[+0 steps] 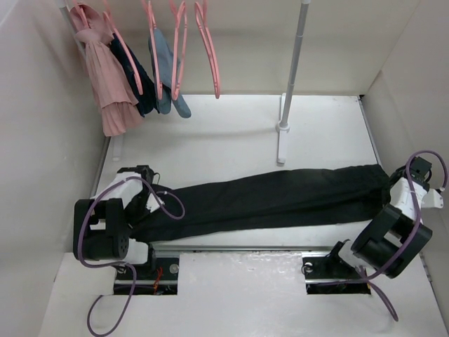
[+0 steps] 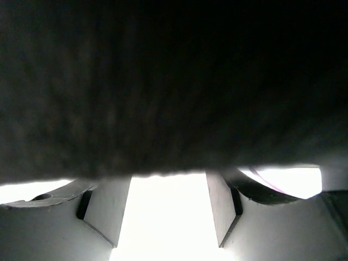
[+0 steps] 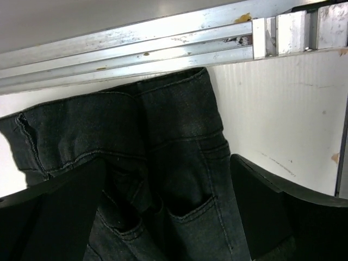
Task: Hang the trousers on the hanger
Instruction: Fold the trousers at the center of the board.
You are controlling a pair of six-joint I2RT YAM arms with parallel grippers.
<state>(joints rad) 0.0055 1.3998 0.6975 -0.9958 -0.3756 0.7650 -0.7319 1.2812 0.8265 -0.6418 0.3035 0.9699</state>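
The black trousers lie stretched flat across the white table, with the waistband at my right and the leg ends at my left. My right gripper stands wide apart over the waistband, one finger on either side of the back pockets, clamping nothing. My left gripper is at the leg ends. Its fingers stand apart with bright light between them, and black cloth hides their tips. An empty pink hanger hangs at the far side, well apart from the trousers.
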